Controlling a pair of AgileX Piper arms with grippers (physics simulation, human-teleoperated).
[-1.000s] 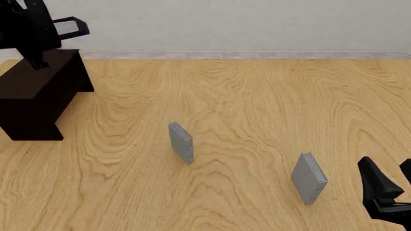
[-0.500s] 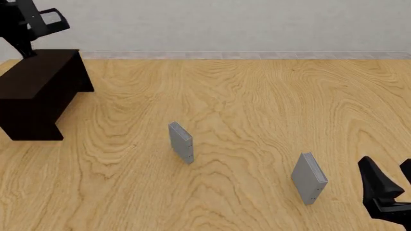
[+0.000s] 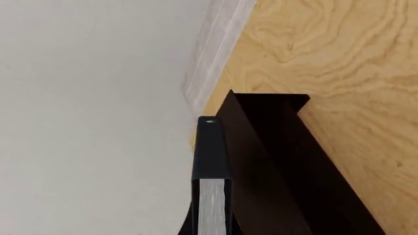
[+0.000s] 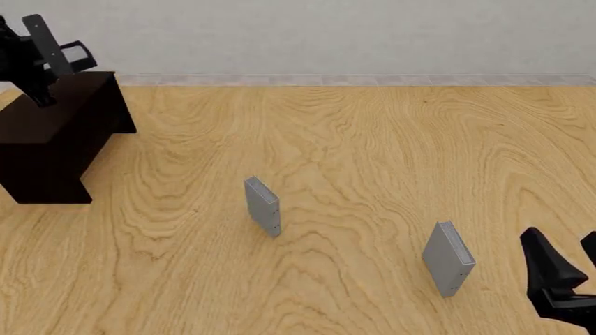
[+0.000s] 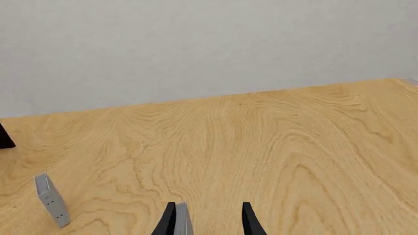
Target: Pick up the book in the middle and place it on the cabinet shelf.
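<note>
My left gripper (image 4: 28,59) is at the far left, above the back of the cabinet shelf (image 4: 58,118), and it is shut on the book (image 4: 47,43). The book is black with white page edges and tilts on end over the cabinet's flat top. In the left wrist view the book (image 3: 212,196) runs along the fingers, edge on, with the dark cabinet shelf (image 3: 287,161) just beyond it. The fingertips show at the bottom there, on either side of the book. My right gripper (image 4: 570,264) stands open at the near right, holding nothing.
Two thin grey books stand upright on the wooden table: one in the middle (image 4: 264,206) and one nearer the right gripper (image 4: 449,258). In the right wrist view that nearer grey book (image 5: 182,220) sits by a fingertip. A wall runs along the table's far edge.
The left gripper carried the book leftward and, in the last half second, slightly downward over the cabinet, turning it more upright. The right arm and the grey books stayed still.
</note>
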